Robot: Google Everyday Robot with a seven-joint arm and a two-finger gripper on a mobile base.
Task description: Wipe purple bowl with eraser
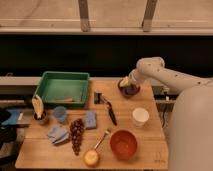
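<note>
At the far right corner of the table [45, 152], the purple bowl [131, 92] sits partly hidden under the claw [124, 83], which hangs at its rim, released or clenched I cannot tell, with the white cup [140, 116] nearby.

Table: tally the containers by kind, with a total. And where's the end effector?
Bowls: 2 (purple bowl, orange bowl)
Cups: 2 (white cup, blue cup)
Trays: 1 (green tray)
Kind unclear: 1 (dark container at the table's edge)
Total: 6
End effector is at the purple bowl's rim, on the tray side.
</note>
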